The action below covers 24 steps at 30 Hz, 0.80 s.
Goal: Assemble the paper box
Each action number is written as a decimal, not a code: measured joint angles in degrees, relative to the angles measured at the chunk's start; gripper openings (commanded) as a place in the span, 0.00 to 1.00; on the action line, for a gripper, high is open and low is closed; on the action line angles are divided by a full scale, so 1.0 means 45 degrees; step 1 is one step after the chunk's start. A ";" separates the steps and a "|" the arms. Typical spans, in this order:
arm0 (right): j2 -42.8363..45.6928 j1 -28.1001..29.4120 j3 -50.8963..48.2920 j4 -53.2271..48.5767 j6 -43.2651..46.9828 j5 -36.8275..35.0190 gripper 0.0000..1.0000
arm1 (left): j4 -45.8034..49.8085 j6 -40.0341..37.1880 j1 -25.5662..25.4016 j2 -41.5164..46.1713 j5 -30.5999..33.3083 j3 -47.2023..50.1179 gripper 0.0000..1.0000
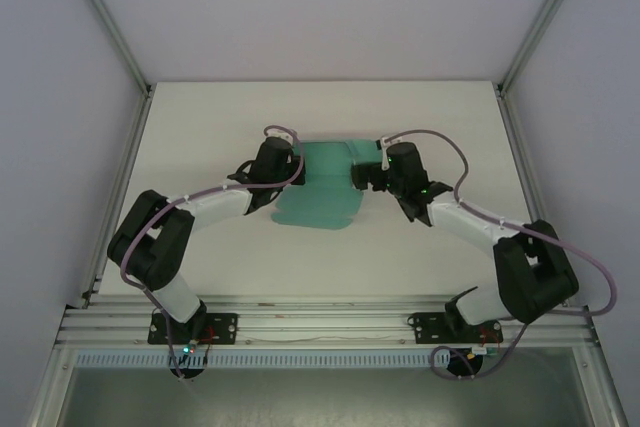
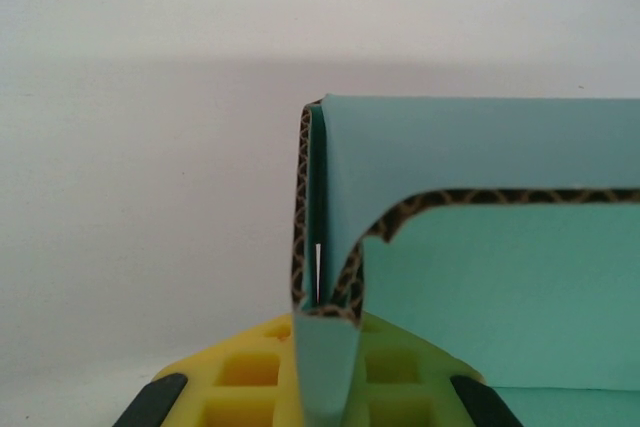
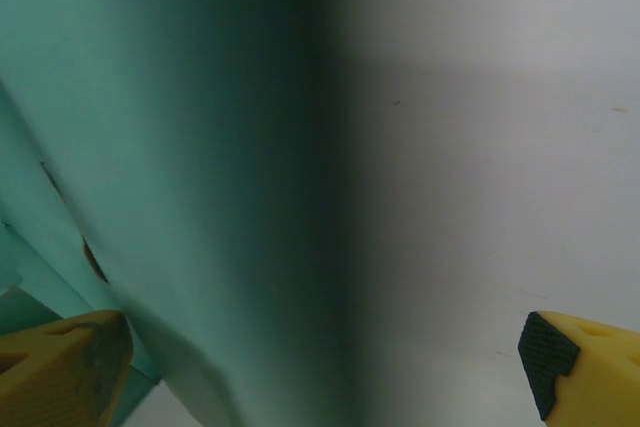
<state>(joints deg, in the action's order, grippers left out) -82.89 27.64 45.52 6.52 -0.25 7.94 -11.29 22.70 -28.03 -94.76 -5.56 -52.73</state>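
left jaws clench a folded flap of the paper box (image 1: 325, 187), mid surface (image 1: 200, 117); right jaws gape released beside it.

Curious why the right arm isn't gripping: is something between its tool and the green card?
Nothing visible does. The teal-green corrugated card sheet reaches into the open right tool, between its yellow fingers.

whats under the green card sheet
The white table shows all round the card sheet, and part of the sheet seems to rest on it. Anything directly beneath is hidden by the card itself.
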 measured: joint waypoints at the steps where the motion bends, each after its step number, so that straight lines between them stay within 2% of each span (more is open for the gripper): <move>1: -0.0199 0.0068 0.0087 0.0053 -0.0034 0.0049 1.00 | -0.0005 0.0053 0.0000 0.0005 0.0005 0.0000 0.00; 4: -0.0729 0.0432 0.0277 0.0272 -0.0034 -0.0296 1.00 | 0.0005 0.0330 0.0005 0.0000 0.0015 0.0000 0.00; 12: -0.1991 0.1817 0.0889 0.0816 0.0233 -0.3934 1.00 | 0.0097 0.0865 0.0000 -0.0180 -0.0005 -0.0024 0.00; 16: -0.2040 0.2001 0.0889 0.0933 0.0262 -0.4862 1.00 | 0.0097 0.0986 0.0000 -0.0262 0.0005 -0.0102 0.00; 20: -0.1287 0.2016 0.0612 0.0865 0.0291 -0.5008 1.00 | 0.0092 0.0986 0.0000 -0.0262 0.0015 -0.0199 0.00; 24: 0.0947 0.1938 -0.0087 0.0272 0.0345 -0.4682 1.00 | 0.0136 0.0952 0.0010 -0.0262 0.0029 -0.0199 0.00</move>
<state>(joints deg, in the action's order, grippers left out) -78.63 36.36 45.12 7.75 1.30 -13.13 -10.68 26.98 -27.99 -95.94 -5.43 -53.63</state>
